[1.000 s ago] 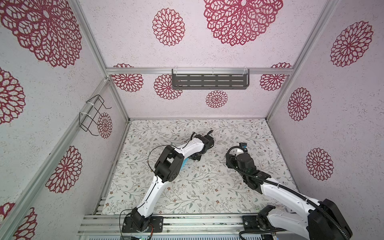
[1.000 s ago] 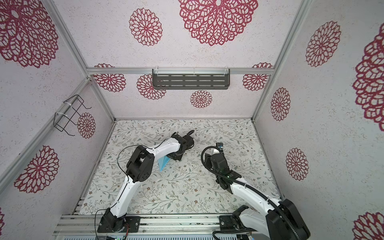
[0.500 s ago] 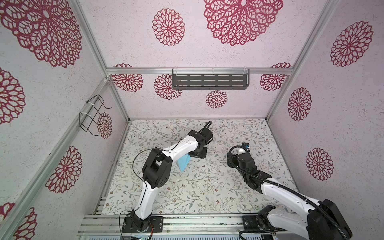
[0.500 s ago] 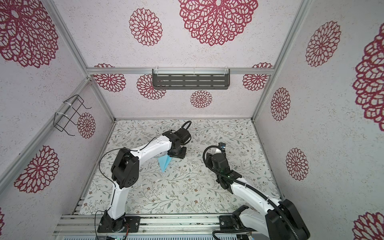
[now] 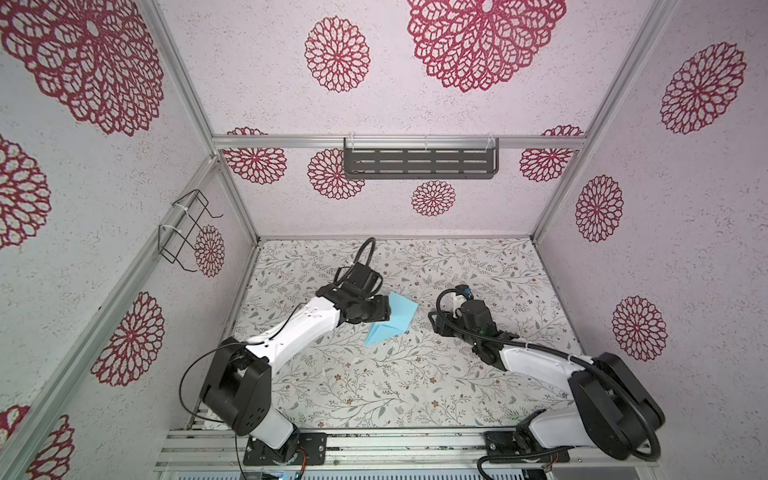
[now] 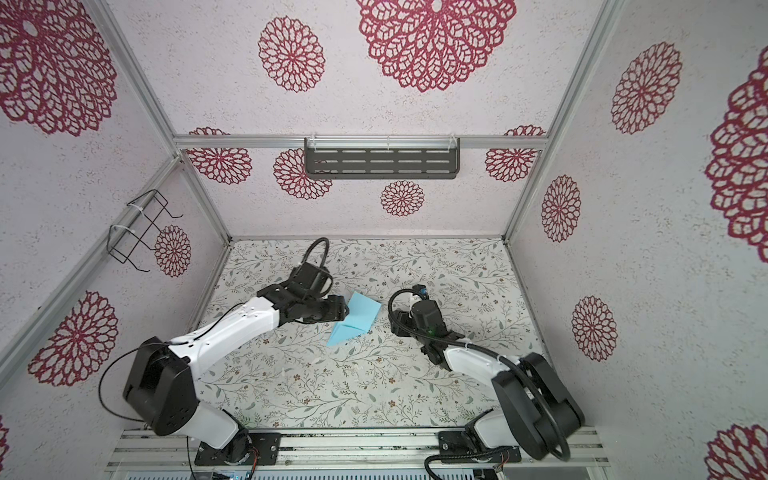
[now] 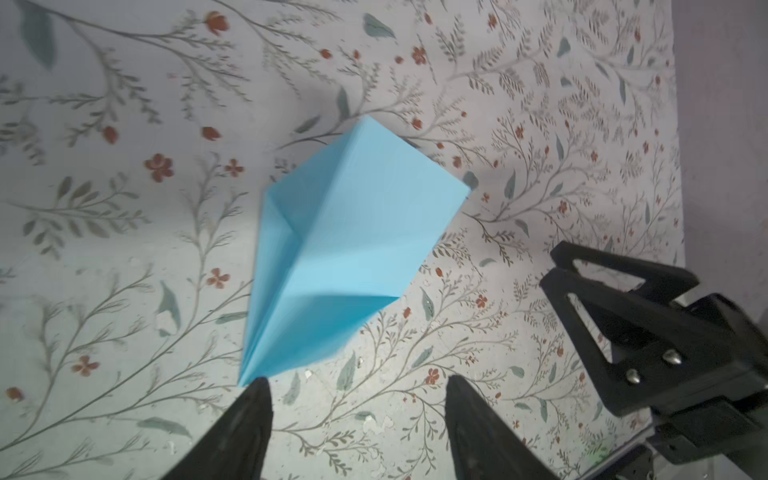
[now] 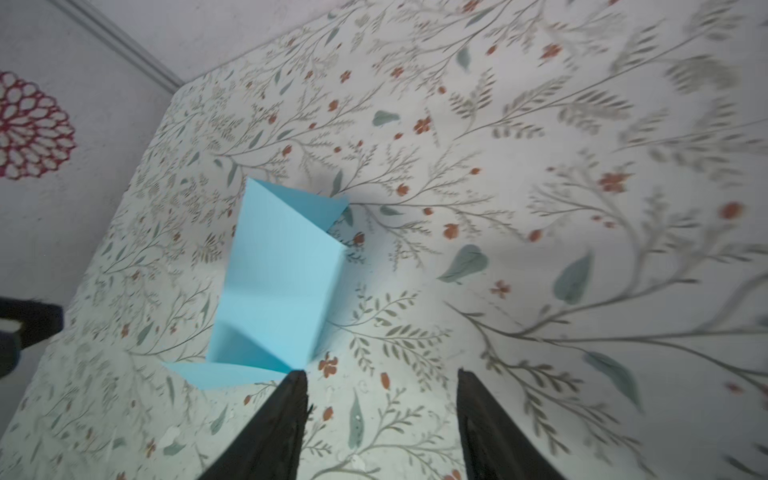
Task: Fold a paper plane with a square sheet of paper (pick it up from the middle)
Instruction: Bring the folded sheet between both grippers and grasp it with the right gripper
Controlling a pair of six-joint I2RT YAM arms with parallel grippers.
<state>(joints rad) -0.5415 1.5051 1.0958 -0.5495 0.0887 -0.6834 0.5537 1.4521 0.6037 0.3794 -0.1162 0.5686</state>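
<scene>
The light-blue sheet of paper (image 5: 392,318) (image 6: 355,318) lies loose on the flowered table, folded into a rough paper plane shape with one pointed end, a wider end and creases along it. In the left wrist view the paper (image 7: 345,249) lies just beyond my left gripper (image 7: 357,384), whose jaws stand open and empty; one fingertip (image 7: 257,388) is next to the paper's point. In both top views the left gripper (image 5: 384,309) (image 6: 343,309) is at the paper's left edge. My right gripper (image 8: 382,374) (image 5: 434,326) is open and empty, right of the paper (image 8: 278,282).
Patterned walls close in the table on three sides. A dark slotted shelf (image 5: 419,164) hangs on the back wall and a wire rack (image 5: 185,232) on the left wall. An aluminium rail (image 5: 374,449) with the arm bases runs along the front. White crumbs (image 7: 376,424) dot the table.
My left arm has drawn back to the left and its jaws have opened, leaving the paper uncovered and free on the table. The right arm has moved left toward the paper and come down.
</scene>
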